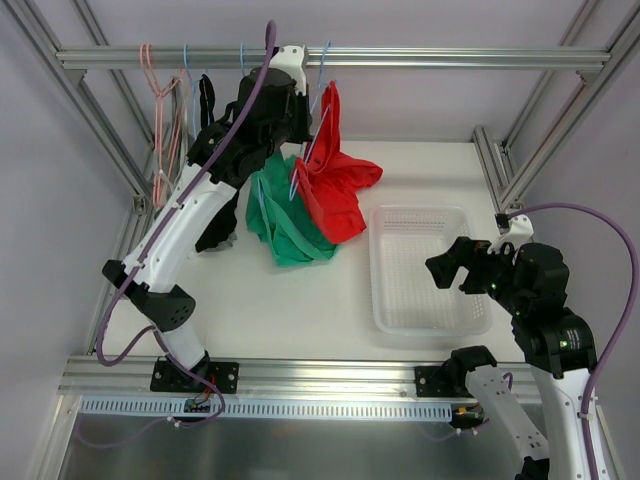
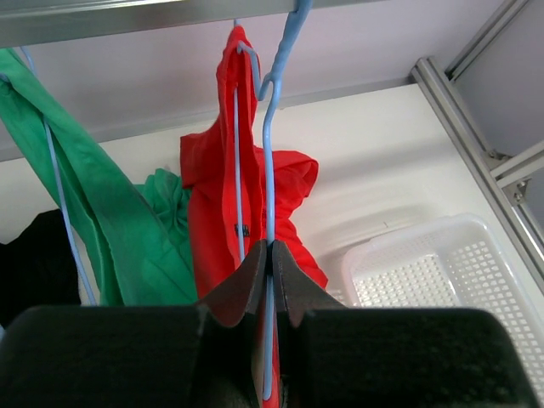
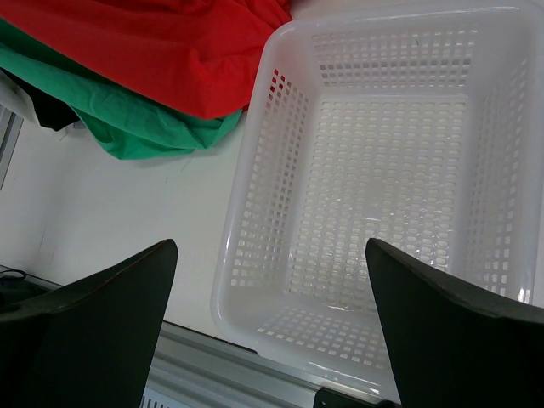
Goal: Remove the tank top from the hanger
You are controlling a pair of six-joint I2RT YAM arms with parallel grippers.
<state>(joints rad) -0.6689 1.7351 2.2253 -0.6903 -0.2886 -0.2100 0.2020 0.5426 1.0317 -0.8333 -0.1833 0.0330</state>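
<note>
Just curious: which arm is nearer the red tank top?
Left. The left gripper is shut on the blue hanger holding the red tank top; right gripper open above the white basket.

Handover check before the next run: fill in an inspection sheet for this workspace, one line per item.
Surface: white table, with garments bunched at the back.
Job's things: red tank top not yet off its blue hanger, which is hooked on the rail.
Clutter: green garment beside the red one; black garment further left; pink hangers on the rail; white basket, empty.
Grippers: left gripper shut on the blue hanger; right gripper open, above the basket.
Cables: a purple cable runs along each arm; no snag seen.
Surroundings: aluminium frame, plain walls.
</note>
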